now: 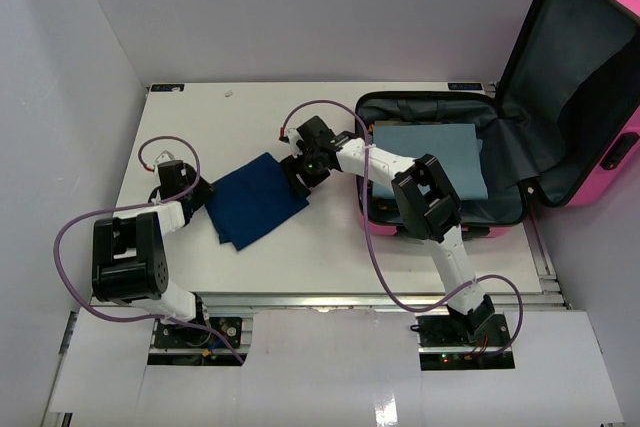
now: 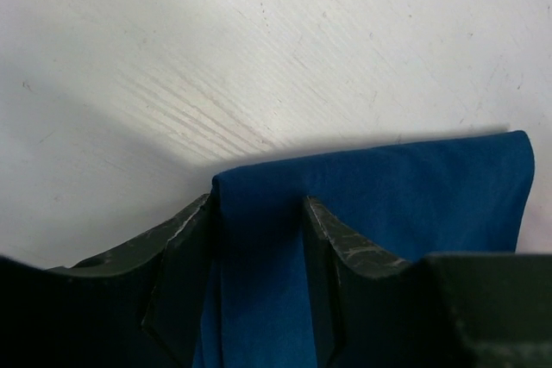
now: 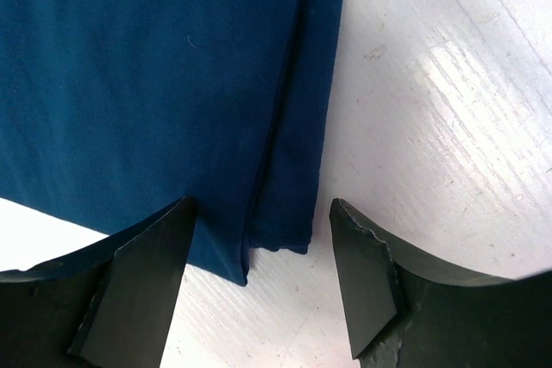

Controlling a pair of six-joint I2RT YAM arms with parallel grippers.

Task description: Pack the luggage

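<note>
Pink and glossy, the luggage lies open at the right of the overhead view, one pale blue folded cloth already in its base. A navy folded cloth lies unpacked on the table at centre-left. The left gripper and right gripper each straddle a corner, jaws parted, neither visibly pinching it. Lifting it in and closing the lid look to remain.

Bright, even light from above. Glare streaks on the white table; soft shadow beside the cloth; luggage lining dim.
</note>
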